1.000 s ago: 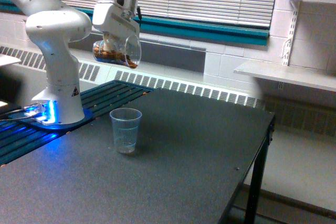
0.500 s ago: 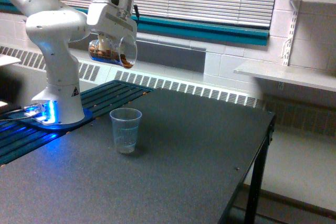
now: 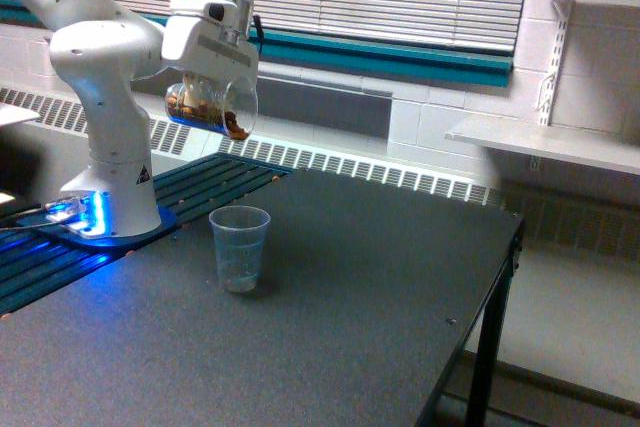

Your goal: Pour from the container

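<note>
Clear glass, tipped well over on its side: that is how we find the container, held high in the air by the gripper, which is clamped on it from the side. We cannot make out how wide the jaws stand, since the white hand hides them, but the jar hangs from nothing else, so we judge them closed on it. Brown pieces (we cannot tell what they are) lie along the lowered side of the glass and crowd toward the mouth, which faces the exterior view's right and slightly down.

The tilt makes sense for a pour: it lets the contents slide toward the lip. Nothing appears to be falling from it in this view. The plastic cup stands upright on the dark table, well below the jar and a little to the exterior view's right of it, and looks empty or nearly so. We take it for the receiver, placed open side up on bare tabletop where the arm can reach over it.

Our judgement is that the mouth may not yet sit squarely over the cup, so pieces let go now could miss it.
</note>
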Tool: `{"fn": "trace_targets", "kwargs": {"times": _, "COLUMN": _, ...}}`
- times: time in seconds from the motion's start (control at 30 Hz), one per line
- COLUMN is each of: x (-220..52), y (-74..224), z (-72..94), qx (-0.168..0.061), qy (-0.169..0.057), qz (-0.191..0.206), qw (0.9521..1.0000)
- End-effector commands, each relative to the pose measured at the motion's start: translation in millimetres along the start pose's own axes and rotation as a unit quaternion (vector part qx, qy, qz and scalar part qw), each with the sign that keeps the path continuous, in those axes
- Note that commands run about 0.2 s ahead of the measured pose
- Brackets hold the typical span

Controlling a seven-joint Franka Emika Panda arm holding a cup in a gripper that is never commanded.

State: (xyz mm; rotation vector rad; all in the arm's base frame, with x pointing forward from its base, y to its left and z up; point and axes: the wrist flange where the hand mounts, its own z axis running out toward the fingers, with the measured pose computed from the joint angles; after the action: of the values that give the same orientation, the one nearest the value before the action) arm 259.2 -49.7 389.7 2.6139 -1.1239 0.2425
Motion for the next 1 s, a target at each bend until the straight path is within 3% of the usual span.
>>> {"fn": "trace_targets", "kwargs": {"times": 0.03, "x": -11.2, "y": -1.7, "z": 18.9, "qx": -0.02, "qy": -0.021, "qz": -0.018, "qw": 0.9994}}
{"fn": "trace_targets", "kwargs": {"times": 0.33, "x": -12.4, "y": 0.1, "z": 25.3, "qx": -0.034, "qy": -0.032, "qz": -0.021, "qw": 0.9987}}
{"fn": "trace_targets", "kwargs": {"times": 1.0, "x": -13.8, "y": -0.1, "z": 32.5, "qx": -0.041, "qy": -0.046, "qz": -0.018, "qw": 0.998}}
